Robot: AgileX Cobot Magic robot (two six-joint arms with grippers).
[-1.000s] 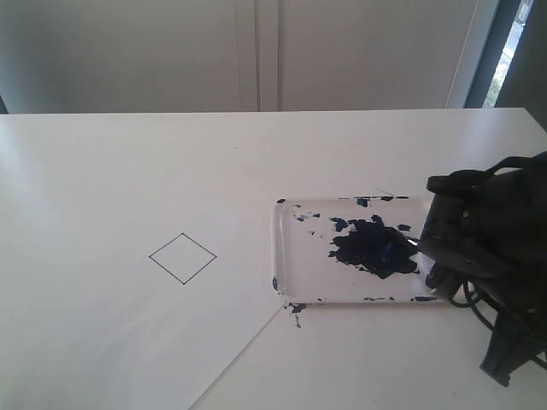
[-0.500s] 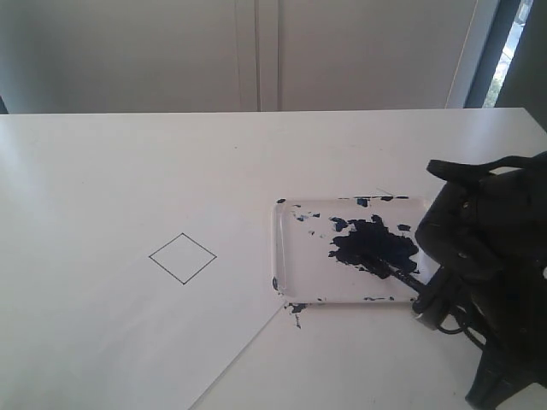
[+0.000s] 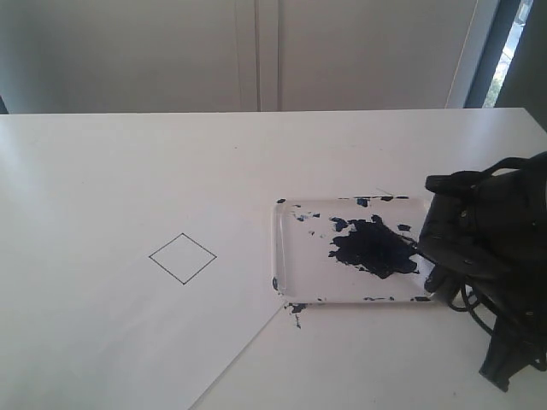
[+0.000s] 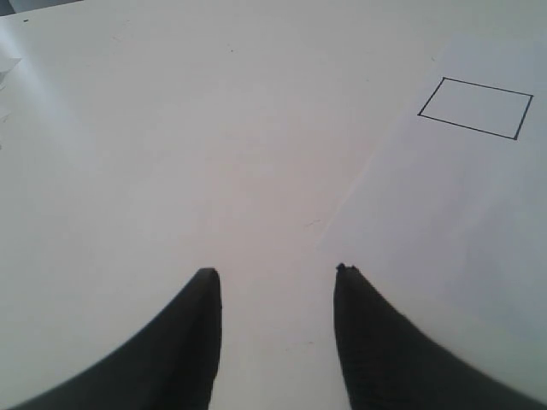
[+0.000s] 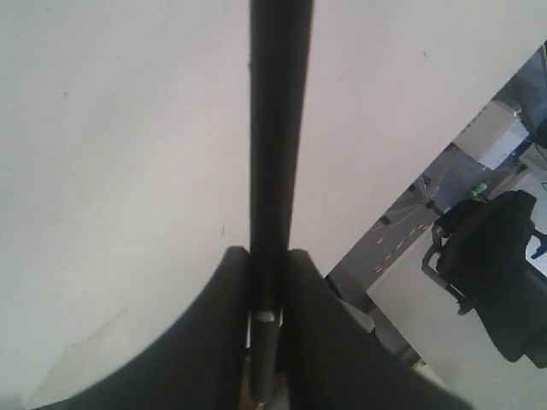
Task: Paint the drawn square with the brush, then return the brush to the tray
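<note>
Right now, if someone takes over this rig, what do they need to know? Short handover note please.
Left gripper: open, empty, hovering by the edge of the paper sheet.
Right gripper: shut on the brush, at the right end of the tray.
Drawn square: on the paper, left of the tray, inside white, no paint.
Done: the brush is in the grip. Its tip is hidden, so I cannot tell whether it is loaded.
Left: paint the square, then put the brush back in the tray.
</note>
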